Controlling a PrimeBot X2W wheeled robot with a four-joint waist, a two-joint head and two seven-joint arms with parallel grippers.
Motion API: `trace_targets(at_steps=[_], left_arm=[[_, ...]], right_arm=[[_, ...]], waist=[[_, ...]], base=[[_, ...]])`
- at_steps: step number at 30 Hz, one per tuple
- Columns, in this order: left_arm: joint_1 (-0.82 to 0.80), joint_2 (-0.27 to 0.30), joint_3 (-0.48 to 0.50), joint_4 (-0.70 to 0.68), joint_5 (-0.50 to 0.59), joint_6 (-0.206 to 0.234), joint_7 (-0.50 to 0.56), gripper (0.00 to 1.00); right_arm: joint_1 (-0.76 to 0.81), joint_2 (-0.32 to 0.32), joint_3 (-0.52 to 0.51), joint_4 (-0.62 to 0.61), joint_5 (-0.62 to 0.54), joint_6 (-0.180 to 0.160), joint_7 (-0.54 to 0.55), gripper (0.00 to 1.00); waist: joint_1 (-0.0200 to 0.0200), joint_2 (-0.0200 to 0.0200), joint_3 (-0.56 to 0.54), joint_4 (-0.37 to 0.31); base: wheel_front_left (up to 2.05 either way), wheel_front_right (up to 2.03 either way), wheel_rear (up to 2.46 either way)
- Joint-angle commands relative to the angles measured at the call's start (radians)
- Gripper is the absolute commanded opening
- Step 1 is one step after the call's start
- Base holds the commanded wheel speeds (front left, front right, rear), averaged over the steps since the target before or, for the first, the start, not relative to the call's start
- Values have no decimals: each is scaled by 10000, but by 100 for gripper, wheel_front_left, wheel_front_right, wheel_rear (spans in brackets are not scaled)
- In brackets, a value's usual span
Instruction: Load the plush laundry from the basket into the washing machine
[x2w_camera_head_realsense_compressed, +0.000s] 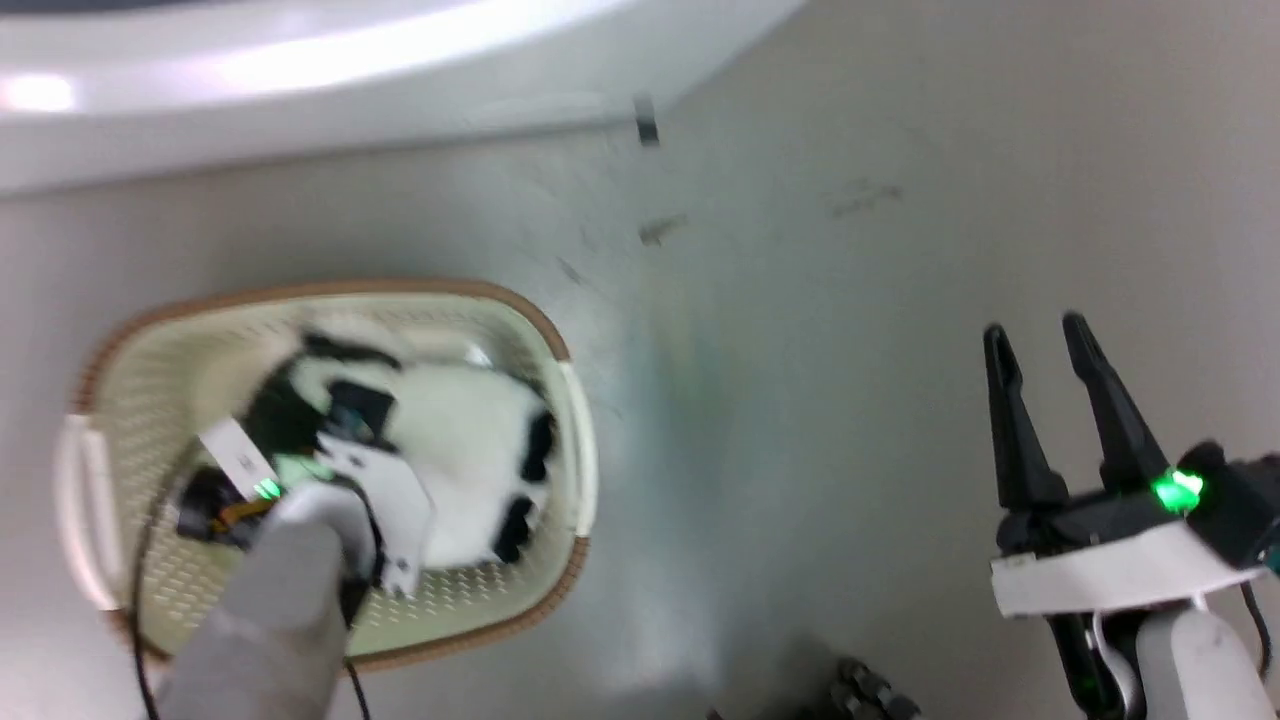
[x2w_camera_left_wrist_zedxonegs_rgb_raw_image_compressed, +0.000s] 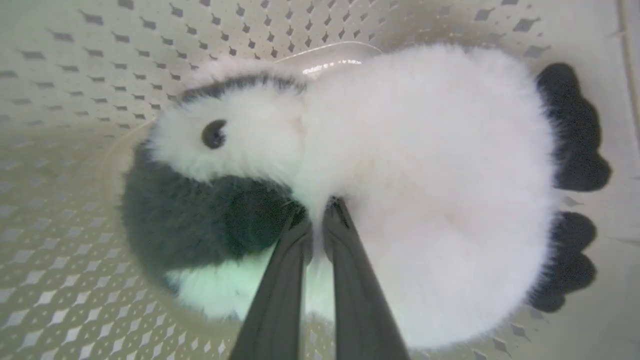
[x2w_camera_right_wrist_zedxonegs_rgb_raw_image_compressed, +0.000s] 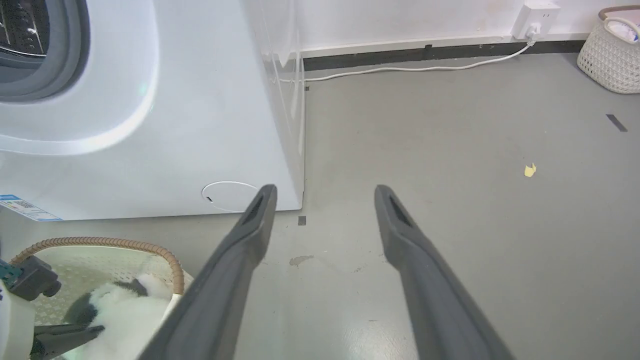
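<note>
My left gripper (x2w_camera_left_wrist_zedxonegs_rgb_raw_image_compressed: 320, 212) is pinched nearly closed, its two dark fingers (x2w_camera_left_wrist_zedxonegs_rgb_raw_image_compressed: 280, 300) pressed together with a tuft of white fur caught between the tips. I read it as gripping the plush laundry (x2w_camera_left_wrist_zedxonegs_rgb_raw_image_compressed: 425, 175) where the white body meets a black patch. The toy lies inside the basket (x2w_camera_head_realsense_compressed: 400, 288), filling much of it, with its two black feet (x2w_camera_left_wrist_zedxonegs_rgb_raw_image_compressed: 575, 130) close to one perforated wall. In the head view my left forearm (x2w_camera_head_realsense_compressed: 290, 590) reaches down into the basket over the toy. My right gripper (x2w_camera_head_realsense_compressed: 1035, 335) hangs well apart to the right, fingers spread wide with nothing between them, above bare grey floor (x2w_camera_right_wrist_zedxonegs_rgb_raw_image_compressed: 450, 200). The basket stands on that floor just in front of the washing machine (x2w_camera_right_wrist_zedxonegs_rgb_raw_image_compressed: 200, 125), whose grey door seal (x2w_camera_right_wrist_zedxonegs_rgb_raw_image_compressed: 30, 80) shows at the upper left of the right wrist view. Further off, a white cable (x2w_camera_right_wrist_zedxonegs_rgb_raw_image_compressed: 425, 67) runs along the wall to a socket (x2w_camera_right_wrist_zedxonegs_rgb_raw_image_compressed: 537, 12), and a pale woven basket (x2w_camera_right_wrist_zedxonegs_rgb_raw_image_compressed: 610, 60) stands by the wall at the far right
</note>
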Motion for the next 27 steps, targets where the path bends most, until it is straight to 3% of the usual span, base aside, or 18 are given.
trace_targets(at_steps=[1, 10, 16, 22, 27], left_arm=[[234, -119, -74, 48, -74, -63, -172, 0], [1421, -741, -257, -178, -290, -267, -1327, 0], [2208, -850, 46, -1211, -710, -315, -1583, 0], [3260, -490, 639, -4444, -620, 173, -1597, 0], [3839, -195, 1243, -7371, -255, 720, -1598, 0]], right_arm=[[177, 22, -64, 25, -116, -9, -74, 100], [1135, 22, -419, 154, -754, -9, -74, 100], [1618, 22, -546, 227, -932, -9, -74, 100], [1969, 22, -635, 182, -1066, -9, -74, 100], [1889, 22, -639, 49, -1075, -9, -74, 100]], waist=[[-1, -1, -1329, 764], [-1, -1, -3820, 1699], [-1, -1, -4894, 2067], [-1, -1, -5364, 2292], [-1, -1, -5132, 2312]], base=[[0, 0, 0], [0, 0, 0], [0, 0, 0], [0, 0, 0], [0, 0, 0]])
